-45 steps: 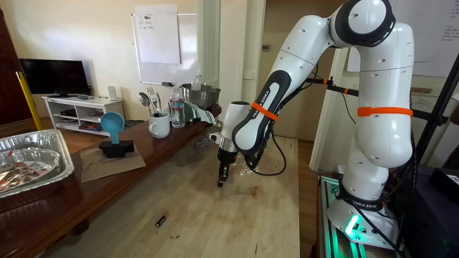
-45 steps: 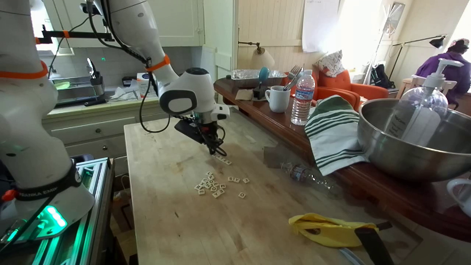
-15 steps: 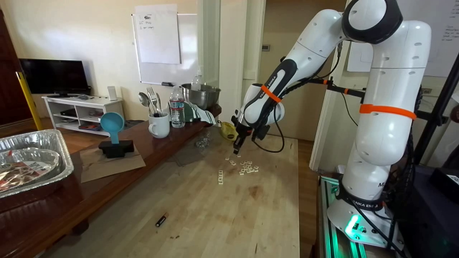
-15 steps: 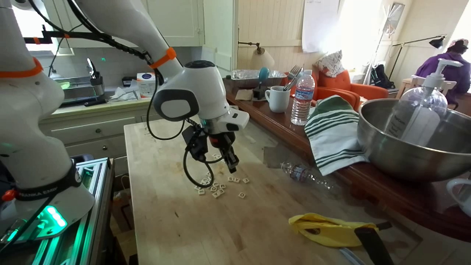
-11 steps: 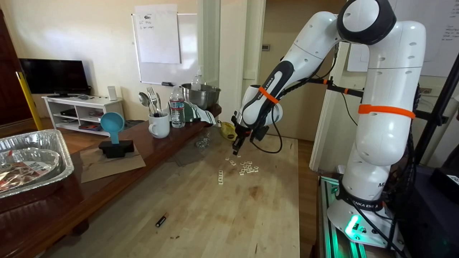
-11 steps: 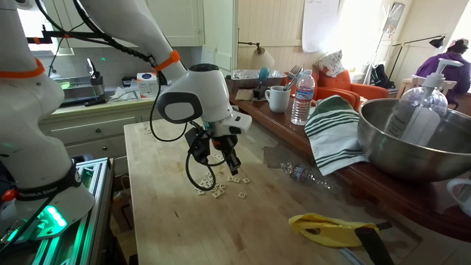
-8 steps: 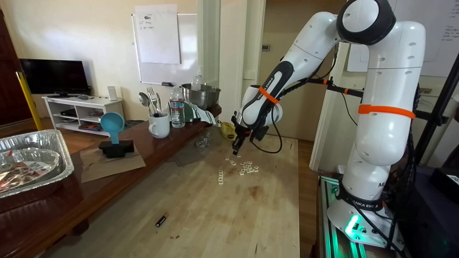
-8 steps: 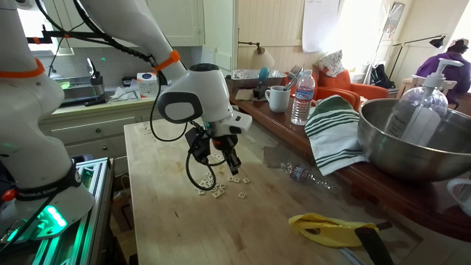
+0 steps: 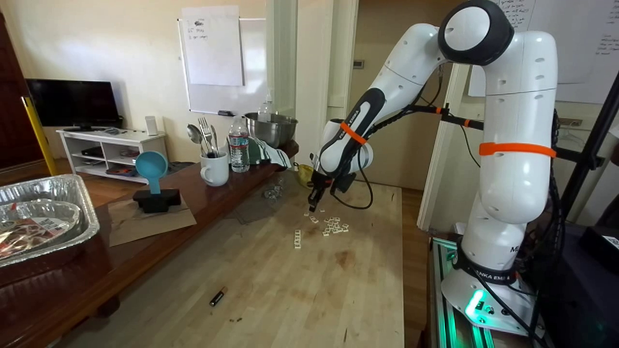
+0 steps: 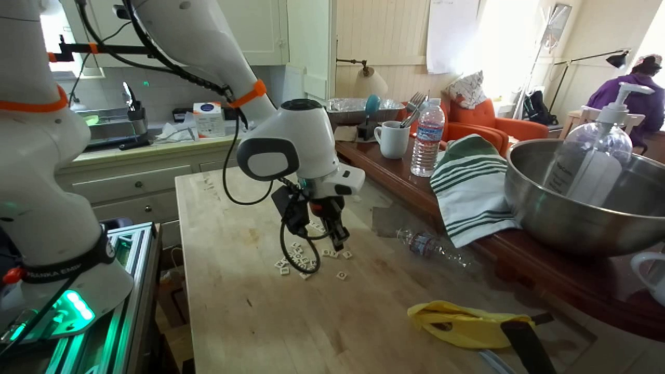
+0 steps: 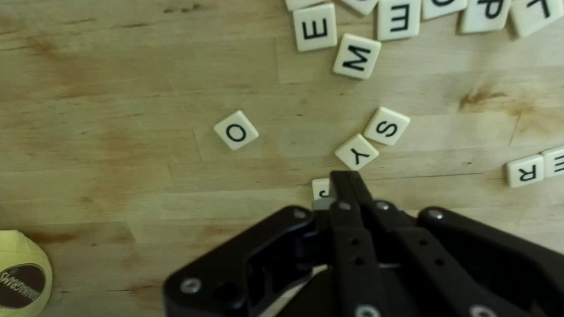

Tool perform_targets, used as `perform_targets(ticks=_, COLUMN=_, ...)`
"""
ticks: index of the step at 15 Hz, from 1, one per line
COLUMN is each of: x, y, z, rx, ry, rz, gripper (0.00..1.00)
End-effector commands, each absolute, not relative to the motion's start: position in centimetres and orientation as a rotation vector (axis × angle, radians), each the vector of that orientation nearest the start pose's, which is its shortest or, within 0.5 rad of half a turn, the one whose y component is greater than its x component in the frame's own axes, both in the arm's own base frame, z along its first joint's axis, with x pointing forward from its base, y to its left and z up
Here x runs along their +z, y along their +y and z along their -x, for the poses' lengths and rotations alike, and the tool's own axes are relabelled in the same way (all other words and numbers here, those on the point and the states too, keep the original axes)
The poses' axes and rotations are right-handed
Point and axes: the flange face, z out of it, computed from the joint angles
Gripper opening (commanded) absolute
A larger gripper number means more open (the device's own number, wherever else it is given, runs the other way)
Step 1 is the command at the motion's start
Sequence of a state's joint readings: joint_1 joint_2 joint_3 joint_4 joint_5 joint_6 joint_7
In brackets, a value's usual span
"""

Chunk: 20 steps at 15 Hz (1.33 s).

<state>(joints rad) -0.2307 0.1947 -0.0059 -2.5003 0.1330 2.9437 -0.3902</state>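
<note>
Arched high in an exterior view, my arm (image 9: 404,75) slopes down over the light-wood counter (image 9: 271,299), carrying my jaws, closed tip to tip, at a slant above a scatter of letter tiles (image 11: 357,56). In the wrist view, a J tile (image 11: 320,188) lies partly hidden by the jaws, with a Y tile (image 11: 357,152) and an S tile (image 11: 387,126) just past the tips. To the jaws' left there, an O tile (image 11: 236,130) lies apart, and a yellow pouch (image 11: 24,273) rests well off on that same side.
</note>
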Motion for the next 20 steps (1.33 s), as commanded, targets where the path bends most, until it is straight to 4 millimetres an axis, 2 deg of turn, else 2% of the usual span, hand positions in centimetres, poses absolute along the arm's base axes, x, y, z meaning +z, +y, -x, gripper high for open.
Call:
perform_targets(ticks=1, x=21.7, y=-12.3, z=-49.2, rx=-0.380, ry=-0.056, rz=3.163, gripper=0.00)
perform_targets(ticks=5, x=20.8, y=-12.0, z=-49.5, rx=-0.351, ry=-0.092, rz=3.168, gripper=0.00)
perform_targets(ticks=12, x=20.3, y=-11.2, z=-49.8, rx=-0.340, ry=-0.115, rz=3.171, gripper=0.00)
perform_targets(ticks=20, x=20.1, y=-9.2, z=-50.3, rx=-0.337, ry=0.051, rz=3.133, gripper=0.00)
